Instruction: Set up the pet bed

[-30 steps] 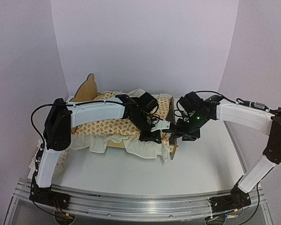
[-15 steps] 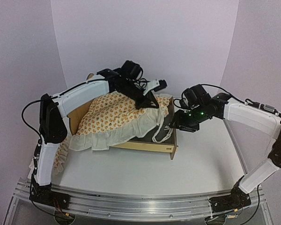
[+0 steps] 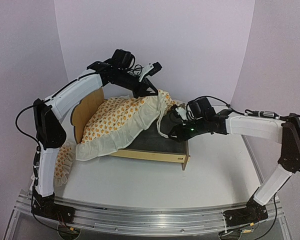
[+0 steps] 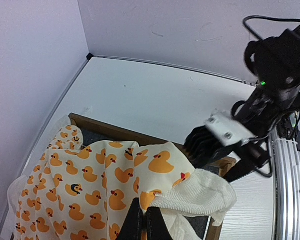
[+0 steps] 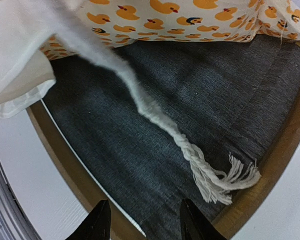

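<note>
The pet bed (image 3: 151,155) stands mid-table with its headboard (image 3: 84,113) on the left and its dark grey base (image 3: 155,140) partly bare. My left gripper (image 3: 146,90) is shut on a corner of the duck-patterned cushion (image 3: 115,121) and holds it raised above the bed. In the left wrist view the fingertips (image 4: 139,226) pinch the cushion (image 4: 90,182) fabric. My right gripper (image 3: 172,132) is open and empty, low over the bare base. In the right wrist view it (image 5: 144,222) hovers above the base (image 5: 190,100), near a hanging white tie cord (image 5: 202,172).
The small ruffled pillow (image 3: 63,161) lies on the table left of the bed. The bed's wooden rail (image 5: 52,152) curves below my right fingers. The cushion's ruffle (image 3: 102,148) drapes over the front rail. Walls close in at the back and sides.
</note>
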